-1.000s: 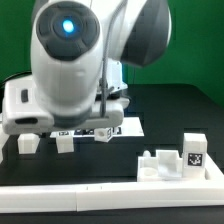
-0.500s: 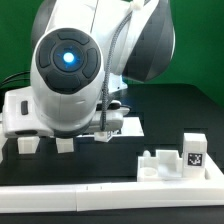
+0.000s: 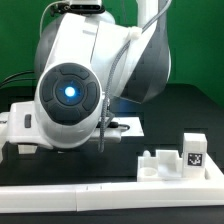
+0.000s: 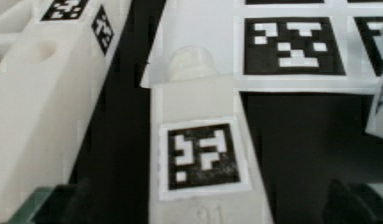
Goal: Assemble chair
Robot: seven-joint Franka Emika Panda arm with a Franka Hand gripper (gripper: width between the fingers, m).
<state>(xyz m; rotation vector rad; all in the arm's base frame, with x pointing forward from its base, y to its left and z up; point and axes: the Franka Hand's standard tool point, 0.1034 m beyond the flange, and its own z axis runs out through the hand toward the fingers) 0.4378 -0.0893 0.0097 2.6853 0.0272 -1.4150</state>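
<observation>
We see gripper (image 4: 197, 212) spread wide, holding nothing, straddling long white chair piece (image 4: 202, 110), which lies on table (image 4: 126, 150) just beside marker board (image 4: 303, 50). We'd centre over it, descend square, close evenly — avoid nudging neighbouring piece (image 4: 42, 100).

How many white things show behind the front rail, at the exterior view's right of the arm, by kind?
Marker board: 1
Tagged block: 1
Low piece, no tag showing: 1
Total: 3
</observation>
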